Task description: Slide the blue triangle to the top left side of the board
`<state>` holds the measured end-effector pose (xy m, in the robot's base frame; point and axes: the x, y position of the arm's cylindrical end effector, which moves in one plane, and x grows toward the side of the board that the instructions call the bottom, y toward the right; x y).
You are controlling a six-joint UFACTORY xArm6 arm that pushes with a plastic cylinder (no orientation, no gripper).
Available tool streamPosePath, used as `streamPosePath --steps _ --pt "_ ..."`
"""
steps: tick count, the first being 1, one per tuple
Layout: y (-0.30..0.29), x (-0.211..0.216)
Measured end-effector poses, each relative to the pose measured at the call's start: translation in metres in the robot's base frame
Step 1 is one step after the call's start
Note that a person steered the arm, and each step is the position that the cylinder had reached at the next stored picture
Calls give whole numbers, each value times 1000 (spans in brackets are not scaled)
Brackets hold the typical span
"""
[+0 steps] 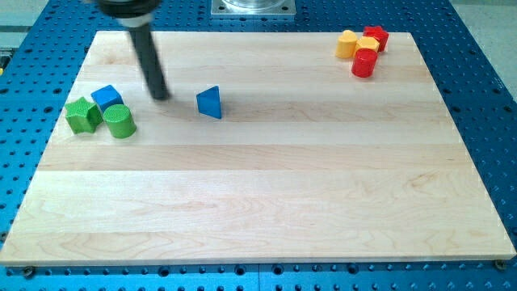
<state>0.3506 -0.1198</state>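
The blue triangle [209,103] stands on the wooden board [266,202] in its upper left part. My tip [160,97] rests on the board to the left of the triangle, a short gap apart, not touching it. The dark rod rises from the tip toward the view's top left. The tip lies between the blue triangle and a group of blocks at the left edge.
At the left edge sit a blue cube [106,98], a green star-like block [82,115] and a green cylinder [119,120], close together. At the top right sit a yellow block [347,44], a second yellow block [367,44], a red block [376,35] and a red cylinder [364,62].
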Motion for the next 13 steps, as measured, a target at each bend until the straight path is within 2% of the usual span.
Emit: streamPosePath --steps 1,2,3,4,5,6,7,8,9,10,13 --pt "103 -13" --pt "126 23" --pt "49 56" --pt "37 -4" --pt "-2 -11" --pt "26 24" --pt "-38 12" --pt "-40 -54" --pt "-41 -65" --pt "-88 -74" --pt "-86 -72"
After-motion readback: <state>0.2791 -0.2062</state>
